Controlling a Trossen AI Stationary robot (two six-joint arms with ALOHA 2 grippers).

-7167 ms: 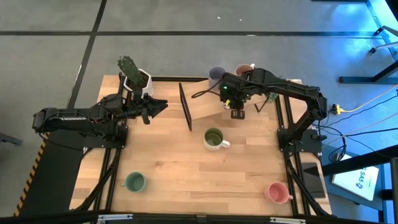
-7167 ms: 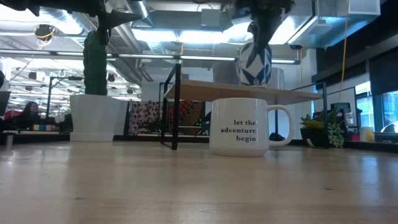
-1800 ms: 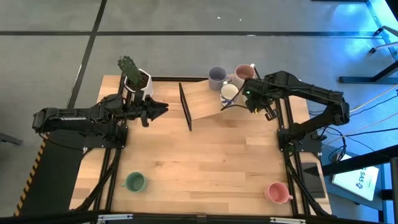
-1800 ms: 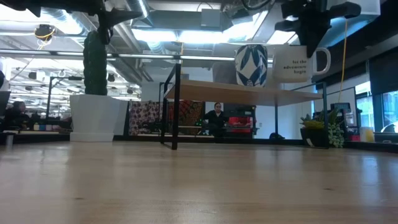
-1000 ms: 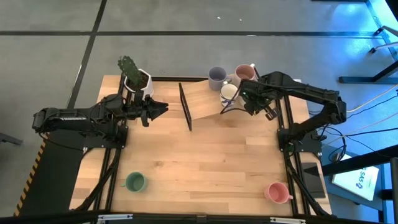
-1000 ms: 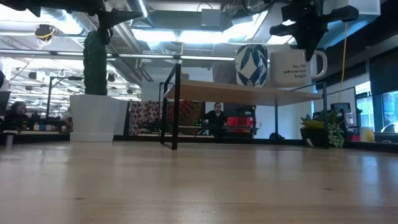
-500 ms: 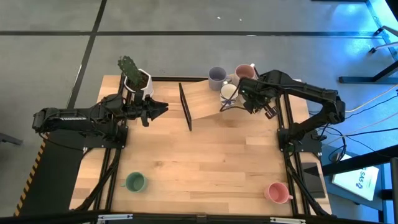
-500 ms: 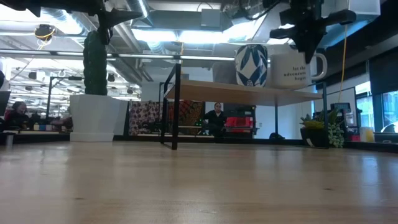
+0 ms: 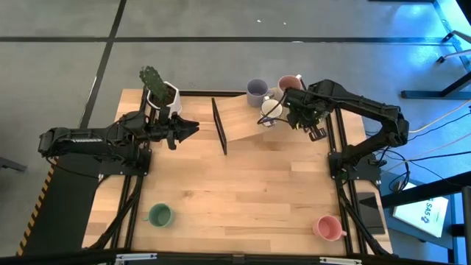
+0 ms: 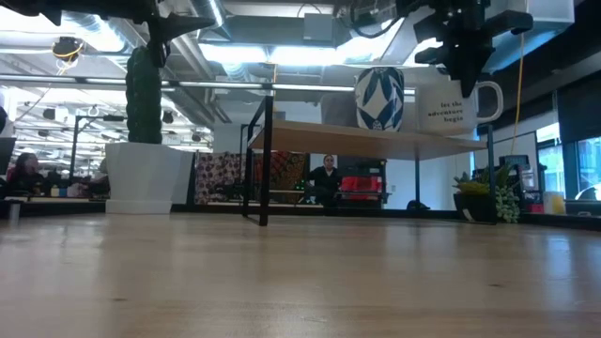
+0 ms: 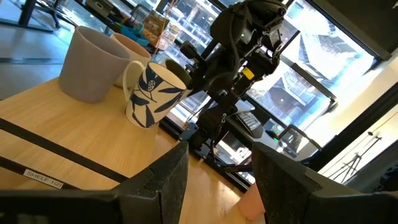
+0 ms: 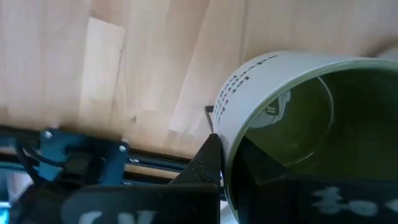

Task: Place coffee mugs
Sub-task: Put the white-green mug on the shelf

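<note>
My right gripper (image 10: 465,58) is shut on a white mug with dark lettering and an olive-green inside (image 10: 454,105), over the right end of a raised wooden shelf (image 9: 239,124). The mug's base is level with the shelf top; whether it rests there I cannot tell. A blue-leaf mug (image 10: 380,97), a lavender mug (image 9: 256,90) and a mauve mug (image 9: 288,84) stand on the shelf. The teal mug (image 9: 160,215) and the pink mug (image 9: 327,227) stand on the table near its near edge. My left gripper (image 9: 190,126) is open and waits left of the shelf. My right gripper holds the white mug by its rim (image 12: 231,144), coming from above and pointing down. One finger (image 12: 208,163) lies against the outside of the wall; the other seems to be inside the mug. The mug hangs upright below the fingers, handle (image 10: 489,98) toward the table's right.
A white pot with a cactus (image 9: 163,96) stands at the far left, behind the left gripper. The shelf's black frame leg (image 9: 219,126) runs down its left end. The wooden tabletop (image 9: 243,191) lies bare between the shelf and the two near mugs.
The right gripper has picked up the white mug from the table in front of the shelf and carried it toward the table's right edge, up to shelf height. It is now shut on the mug.
</note>
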